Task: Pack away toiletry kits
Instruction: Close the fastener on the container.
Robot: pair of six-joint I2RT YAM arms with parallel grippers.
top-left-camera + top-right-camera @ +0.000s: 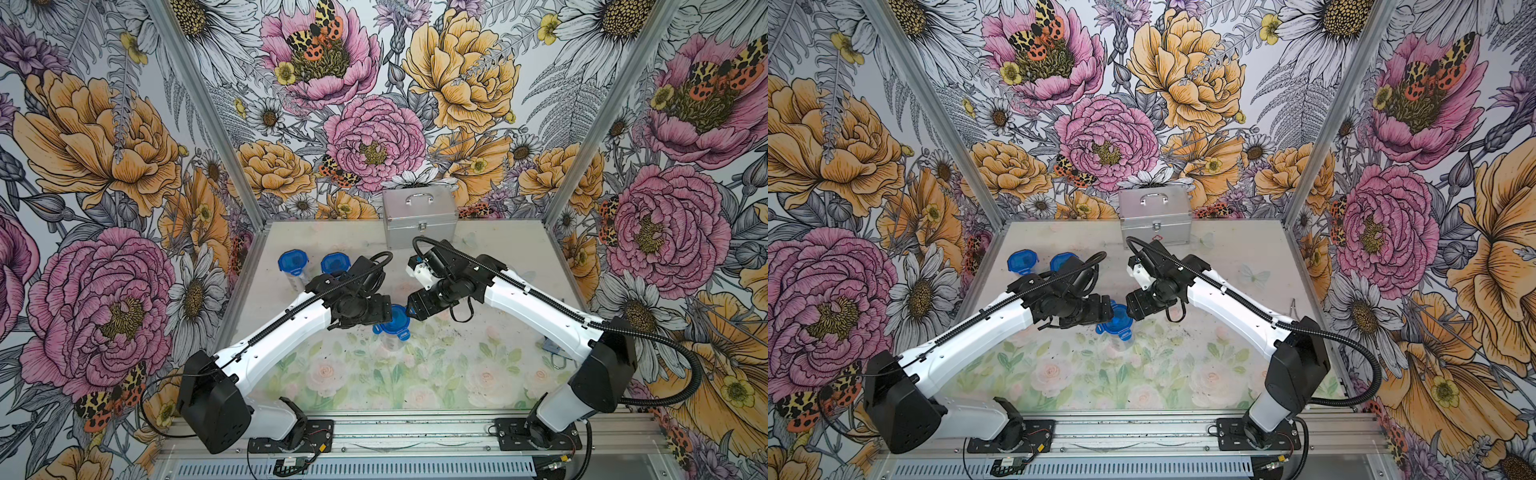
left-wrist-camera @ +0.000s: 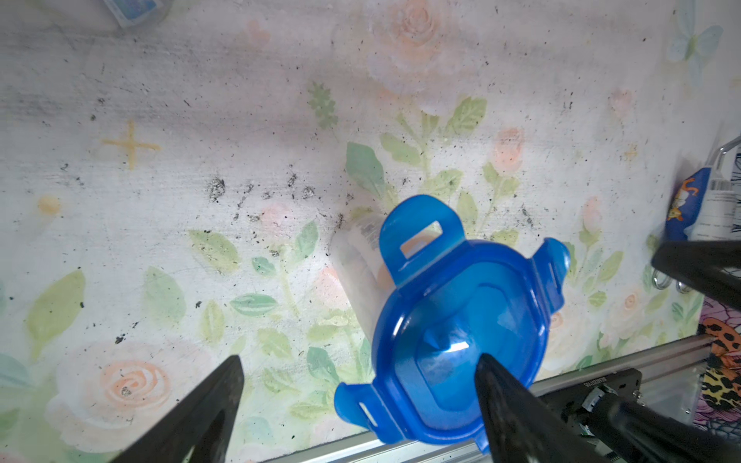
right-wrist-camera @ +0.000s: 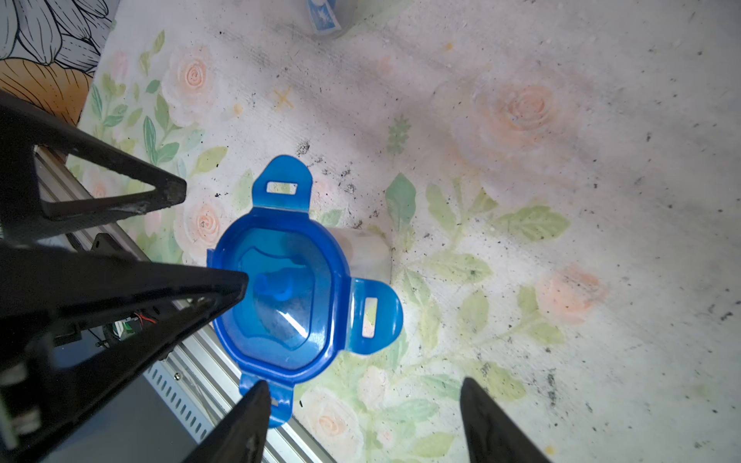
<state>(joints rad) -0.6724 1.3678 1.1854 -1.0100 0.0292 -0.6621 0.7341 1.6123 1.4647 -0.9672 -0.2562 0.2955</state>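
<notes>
A clear plastic cup [image 2: 357, 264] with a blue clip-tab lid [image 1: 392, 322] stands mid-table in both top views, its lid [image 1: 1116, 318] between the two grippers. The tabs stick outward. My left gripper [image 2: 359, 375] is open, with one fingertip [image 2: 493, 373] lying over the lid's top [image 2: 461, 320] and the other finger off to the side over the mat. My right gripper [image 3: 363, 391] is open too. One of its fingertips [image 3: 256, 401] overlaps a lid tab [image 3: 280, 405] in the wrist view, and the other stands clear of the lid. The cup's contents are hidden under the lid [image 3: 280, 300].
Two more blue-lidded cups [image 1: 293, 262] [image 1: 334, 264] stand at the back left. A silver metal case [image 1: 419, 218] sits against the back wall. A blue-white tube [image 2: 717, 200] lies near the table's right edge. The aluminium rail [image 1: 386, 428] runs along the front.
</notes>
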